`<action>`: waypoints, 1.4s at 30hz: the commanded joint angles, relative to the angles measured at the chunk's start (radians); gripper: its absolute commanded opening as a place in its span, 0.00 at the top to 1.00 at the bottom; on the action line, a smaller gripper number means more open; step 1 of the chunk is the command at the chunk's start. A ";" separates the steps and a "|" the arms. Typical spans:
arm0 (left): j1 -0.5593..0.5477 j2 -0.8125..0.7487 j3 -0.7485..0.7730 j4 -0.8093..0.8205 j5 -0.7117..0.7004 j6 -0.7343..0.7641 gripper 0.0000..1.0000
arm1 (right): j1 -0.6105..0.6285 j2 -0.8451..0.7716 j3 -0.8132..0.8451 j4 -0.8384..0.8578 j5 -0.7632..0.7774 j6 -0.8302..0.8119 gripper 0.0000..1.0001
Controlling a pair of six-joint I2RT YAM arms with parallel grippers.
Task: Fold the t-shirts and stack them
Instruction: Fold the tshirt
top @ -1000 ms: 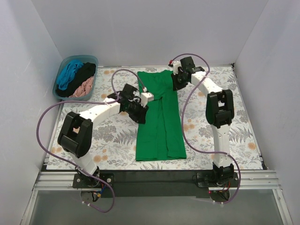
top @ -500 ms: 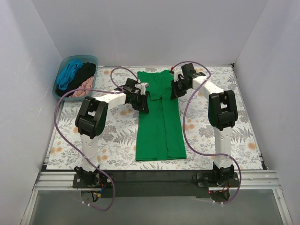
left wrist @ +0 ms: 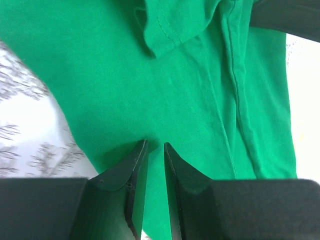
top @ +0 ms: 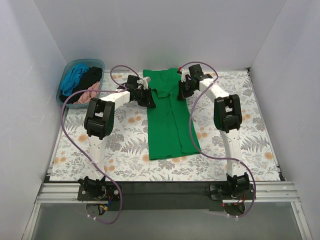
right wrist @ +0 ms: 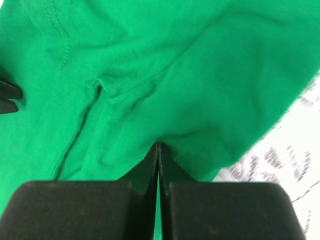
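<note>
The bright green t-shirt point(top: 170, 120) lies folded lengthwise into a long strip in the middle of the table, its far end bunched near the back wall. My left gripper point(top: 149, 100) is partly open at the shirt's left edge near that far end. In the left wrist view point(left wrist: 155, 144) the jaws stand almost together with green fabric point(left wrist: 200, 90) between them. My right gripper point(top: 181, 92) is shut on the shirt's right edge. In the right wrist view point(right wrist: 158, 145) the jaws are pressed together on a fold of green fabric point(right wrist: 200, 75). Teal-blue point(top: 75, 79), black point(top: 90, 76) and dusty pink point(top: 90, 93) t-shirts lie crumpled in the tub.
The pale blue plastic tub point(top: 64, 79) stands at the back left corner. The floral tablecloth point(top: 240, 135) covers the table. White walls close in the back and both sides. Purple cables loop off both arms.
The left gripper has moved toward the back wall with the green shirt, and its near end has slid away from the front edge. The left arm has swung in to the shirt's far left edge.
</note>
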 commanded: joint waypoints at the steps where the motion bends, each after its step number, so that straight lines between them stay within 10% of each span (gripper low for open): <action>1: 0.028 0.034 0.061 -0.029 -0.041 0.019 0.81 | -0.004 0.045 0.072 0.020 0.055 -0.009 0.99; 5: 0.061 0.029 0.154 -0.096 0.020 0.069 0.74 | -0.003 -0.063 0.037 0.020 0.047 -0.024 0.94; 11: 0.062 -0.198 0.104 -0.171 0.091 0.231 0.60 | -0.001 -0.340 -0.113 0.016 -0.002 -0.107 0.57; 14: 0.061 -0.389 -0.034 -0.181 0.148 0.358 0.54 | -0.001 -0.521 -0.219 0.008 0.016 -0.254 0.38; 23: 0.016 -0.980 -0.615 -0.161 0.255 0.740 0.39 | 0.005 -1.042 -0.689 -0.044 -0.023 -0.752 0.24; 31: -0.283 -1.282 -1.015 -0.080 0.052 0.900 0.43 | 0.195 -1.332 -1.247 -0.003 0.070 -1.023 0.32; 42: -0.453 -1.099 -1.115 0.152 -0.079 0.844 0.49 | 0.310 -1.270 -1.462 0.186 0.139 -1.109 0.47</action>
